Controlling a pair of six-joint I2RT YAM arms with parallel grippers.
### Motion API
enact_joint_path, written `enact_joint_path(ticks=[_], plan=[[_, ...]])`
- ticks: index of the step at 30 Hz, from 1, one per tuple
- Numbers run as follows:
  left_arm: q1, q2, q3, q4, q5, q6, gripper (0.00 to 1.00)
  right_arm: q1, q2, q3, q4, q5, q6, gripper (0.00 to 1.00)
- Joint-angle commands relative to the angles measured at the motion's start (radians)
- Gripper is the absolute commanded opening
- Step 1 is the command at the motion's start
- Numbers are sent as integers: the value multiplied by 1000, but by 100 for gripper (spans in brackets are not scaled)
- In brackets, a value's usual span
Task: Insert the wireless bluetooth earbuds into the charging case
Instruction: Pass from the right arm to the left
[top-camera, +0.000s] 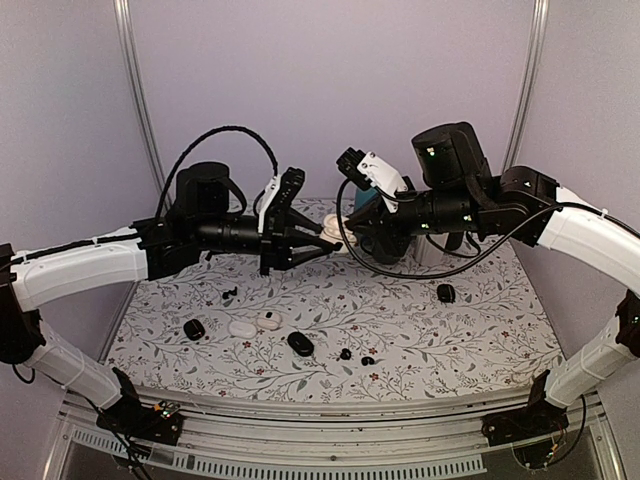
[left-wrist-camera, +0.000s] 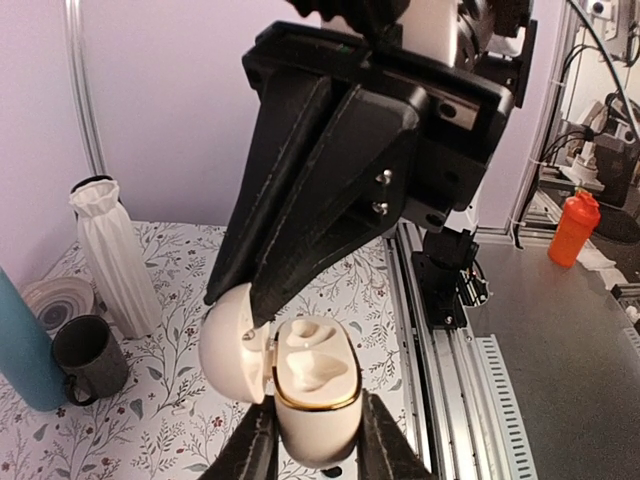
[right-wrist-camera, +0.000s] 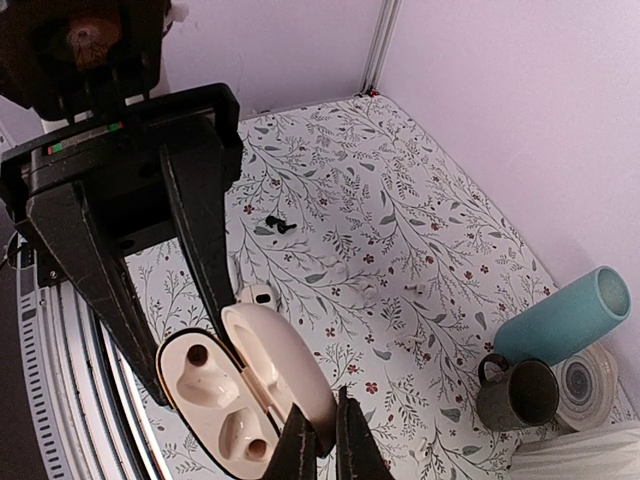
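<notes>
Charging case (left-wrist-camera: 315, 390) midair, pinched by left hand (left-wrist-camera: 316, 430); right hand (right-wrist-camera: 323, 418) pressed together at lid edge (right-wrist-camera: 312, 385).

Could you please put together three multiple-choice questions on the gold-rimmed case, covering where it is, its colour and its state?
1. Where is the case?
A. lying loose, untouched
B. gripped by the left pincer and the right pincer
C. gripped by one alone

2. Its colour?
A. black
B. teal
C. cream

3. Its lid?
A. open, wells empty
B. shut
C. open, buds seated

Key: B, each wrist view shows its own pincer closed on it; C, it shows cream in both wrist views; A, the lid is swung back and both wells lie bare.
</notes>
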Motion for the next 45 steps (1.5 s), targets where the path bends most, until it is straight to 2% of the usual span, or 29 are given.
enact_joint_path(ticks=[1, 9, 13, 26, 45], plan=[[-10, -26, -13, 48, 30, -18, 30, 6, -9, 33, 37, -8, 16, 4], [-11, -26, -17, 51, 33, -21, 32, 6, -9, 33, 40, -13, 18, 4], [-10, -25, -17, 53, 29, -24, 39, 5, -9, 33, 41, -11, 19, 4], [-11, -22, -29, 83, 13, -48, 32, 6, -25, 33, 62, -11, 23, 4], [-3, -32, -64, 192, 8, -120, 37, 6, -30, 17, 81, -11, 34, 4]])
